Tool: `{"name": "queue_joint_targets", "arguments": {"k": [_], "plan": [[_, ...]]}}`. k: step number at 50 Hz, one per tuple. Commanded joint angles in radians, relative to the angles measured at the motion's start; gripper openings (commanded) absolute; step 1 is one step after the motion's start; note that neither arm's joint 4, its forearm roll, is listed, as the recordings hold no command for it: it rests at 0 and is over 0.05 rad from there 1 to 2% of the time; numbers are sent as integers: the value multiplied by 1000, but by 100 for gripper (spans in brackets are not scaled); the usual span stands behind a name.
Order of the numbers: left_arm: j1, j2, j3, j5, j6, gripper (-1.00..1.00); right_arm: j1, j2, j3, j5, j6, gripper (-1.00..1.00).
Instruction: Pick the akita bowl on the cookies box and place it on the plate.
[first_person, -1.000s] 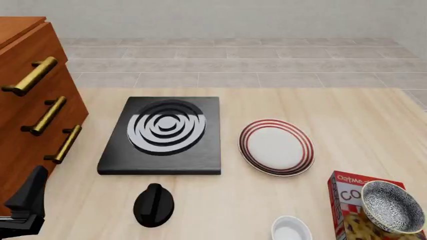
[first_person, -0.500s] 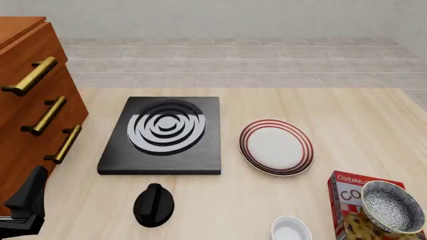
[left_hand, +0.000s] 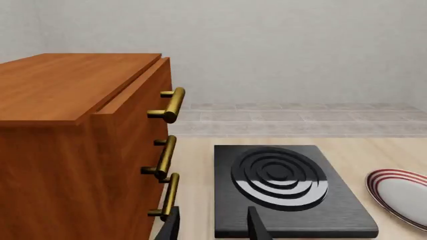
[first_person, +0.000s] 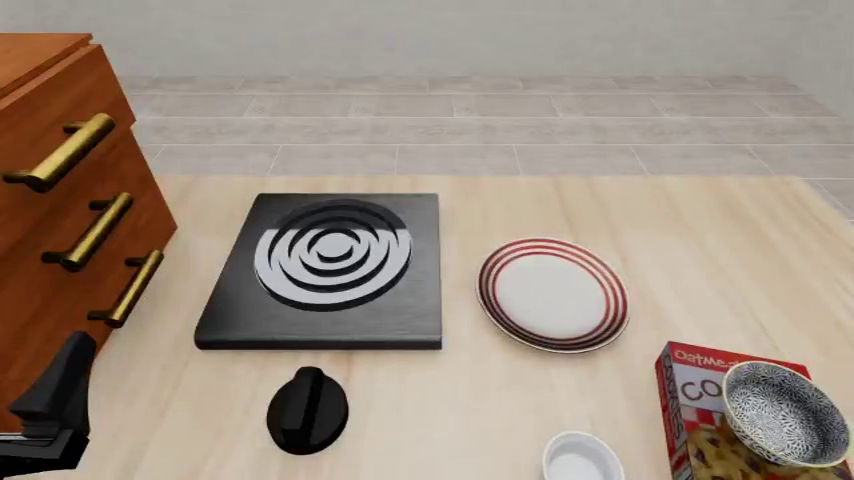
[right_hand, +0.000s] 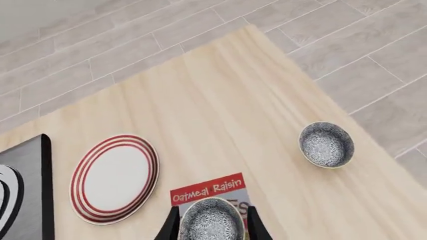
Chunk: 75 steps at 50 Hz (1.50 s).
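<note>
Pale wood table (first_person: 641, 210) stands on a grey tiled floor (first_person: 467, 130), with a brown drawer cabinet (first_person: 60, 200) at its left edge. Next in size come the black stove (first_person: 327, 275), the red box (first_person: 694, 405) near the right front corner, and the plate (first_person: 551, 293) just right of the stove. The bowl (first_person: 785, 412) sits on the box, well apart from the plate; a second speckled bowl (right_hand: 325, 145) lies farther right by the table edge, so we must not confuse them. A black knob (first_person: 307, 410) and a small white bowl (first_person: 583, 458) sit near the front.

Our right claw (right_hand: 212, 227) hangs spread above the bowl, a finger to each side; the left claw (left_hand: 213, 227) is spread too, idle by the cabinet. We judge the grasp is the step in hand: we should descend straight, pinch the rim on one wall, and lift clear before swinging to the plate.

Lettering reads "Oatmeal Raisin".
</note>
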Motion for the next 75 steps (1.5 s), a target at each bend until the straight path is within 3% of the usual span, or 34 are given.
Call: {"name": "queue_joint_targets", "arguments": {"k": [1, 26, 75], "plan": [[0, 0, 0, 0, 0, 100, -37, -6, 62, -31, 8, 100], [0, 0, 0, 0, 0, 100, -91, -9, 149, -78, 10, 100], [0, 0, 0, 0, 0, 100, -99, 38, 350, -239, 32, 100]]}}
